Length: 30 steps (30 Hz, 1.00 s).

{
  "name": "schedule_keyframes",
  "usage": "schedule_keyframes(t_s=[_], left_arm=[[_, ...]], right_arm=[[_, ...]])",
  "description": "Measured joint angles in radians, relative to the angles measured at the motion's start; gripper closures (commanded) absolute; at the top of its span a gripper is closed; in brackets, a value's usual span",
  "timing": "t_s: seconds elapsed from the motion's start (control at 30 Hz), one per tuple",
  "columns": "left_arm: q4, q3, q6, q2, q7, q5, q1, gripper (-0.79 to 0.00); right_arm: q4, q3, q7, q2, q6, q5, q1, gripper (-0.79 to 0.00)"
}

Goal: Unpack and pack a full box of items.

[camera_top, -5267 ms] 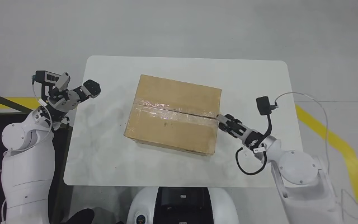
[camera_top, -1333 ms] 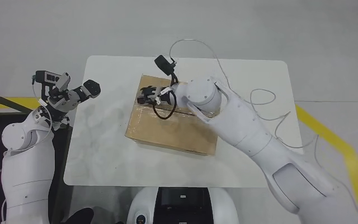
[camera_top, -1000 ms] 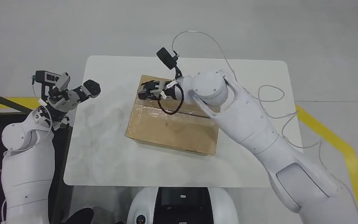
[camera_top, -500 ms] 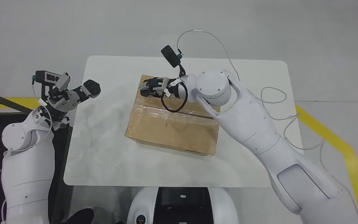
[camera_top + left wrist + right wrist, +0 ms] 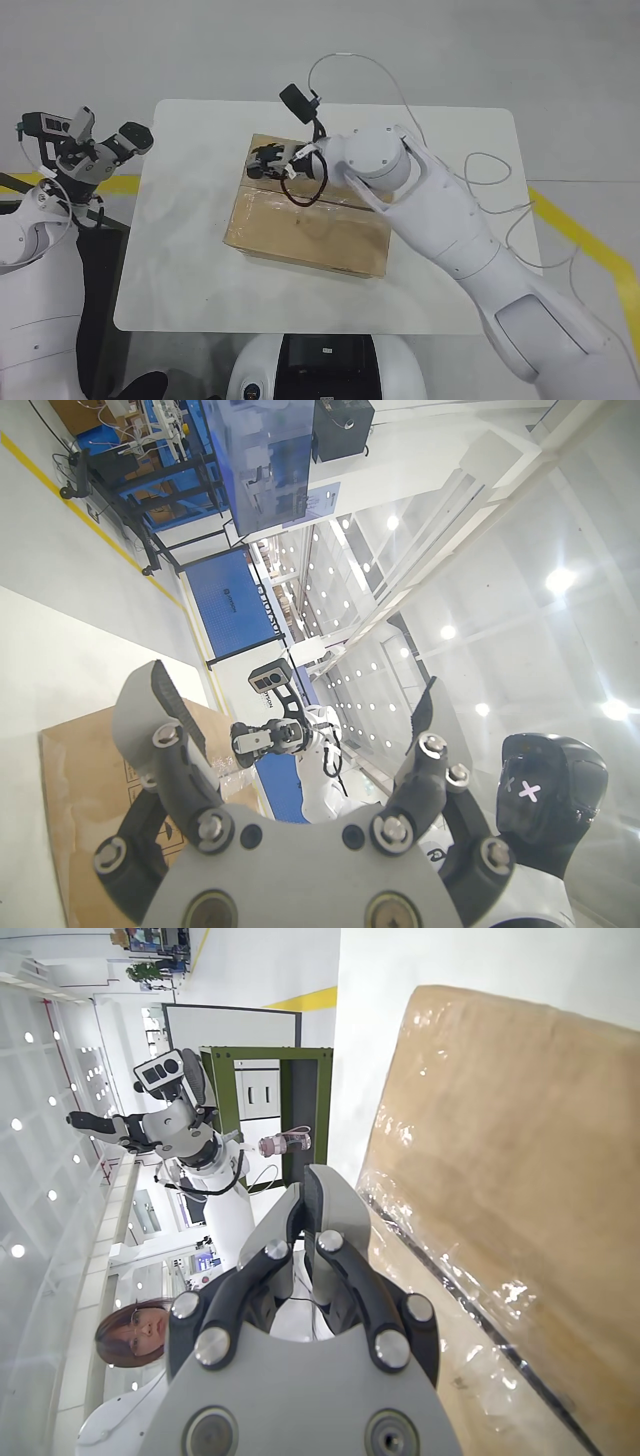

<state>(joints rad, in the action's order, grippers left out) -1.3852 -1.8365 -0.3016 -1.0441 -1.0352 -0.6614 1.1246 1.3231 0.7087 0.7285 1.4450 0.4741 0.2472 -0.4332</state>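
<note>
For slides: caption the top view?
Right claw, shut, at the tape's end atop the closed box; left claw open beside the table.

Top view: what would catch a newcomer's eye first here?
A cardboard box sealed with clear tape sits in the middle of the white table. The right arm stretches across it, the right gripper shut at the box's far-left top edge. The left gripper hangs open just off the table's left edge.

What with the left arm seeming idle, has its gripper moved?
Yes. The left gripper drew back past the table edge, away from the box.
</note>
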Motion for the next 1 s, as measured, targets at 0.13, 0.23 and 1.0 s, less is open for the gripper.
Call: schedule_keyframes(t_s=[0.13,0.23,1.0], left_arm=[[0.0,-0.002,-0.011,0.002,0.002,0.004,0.015,-0.785],[0.0,-0.002,-0.012,0.002,0.003,0.004,0.016,-0.785],[0.0,-0.002,-0.011,0.002,0.003,0.004,0.015,-0.785]], right_arm=[[0.014,-0.016,-0.016,0.009,0.042,0.001,-0.01,0.0],[0.028,-0.034,-0.026,0.017,0.069,-0.003,-0.015,0.0],[0.175,0.009,-0.028,-0.01,0.307,-0.104,-0.132,0.0]])
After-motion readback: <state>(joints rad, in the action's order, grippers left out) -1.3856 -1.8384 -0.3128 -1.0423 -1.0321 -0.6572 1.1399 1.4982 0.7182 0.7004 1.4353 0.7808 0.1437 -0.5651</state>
